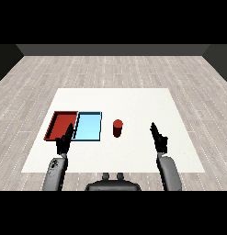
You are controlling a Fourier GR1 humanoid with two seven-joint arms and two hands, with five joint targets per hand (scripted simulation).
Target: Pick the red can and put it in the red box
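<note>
One red can (117, 128) is seen standing upright on the white table (133, 101); no hand touches it. It is placed to the left of the right hand (158, 137) and about level with that hand's fingertips, with bare table between the two. From the left hand (64, 140) it lies to the right, farther off than from the right hand.

Two trays are counted, laid side by side and touching along one edge. One red tray (54, 124) is found directly beyond and slightly left of the left hand, whose fingertips overlap its near right corner in the head view; whether they touch it cannot be told. One light blue tray (99, 126) is set just right of the left hand, between that hand and the can. The can stands just beside the blue tray's right edge but apart from it, outside both trays.

Two hands are shown, one on each grey forearm. The left hand's fingers are held out straight and point forward, nothing being grasped. The right hand's fingers are likewise extended and released, pointing forward and slightly left, with nothing held in them. Both hands are kept at about the same depth near the table's front edge, well apart from each other, the can being placed between them.
</note>
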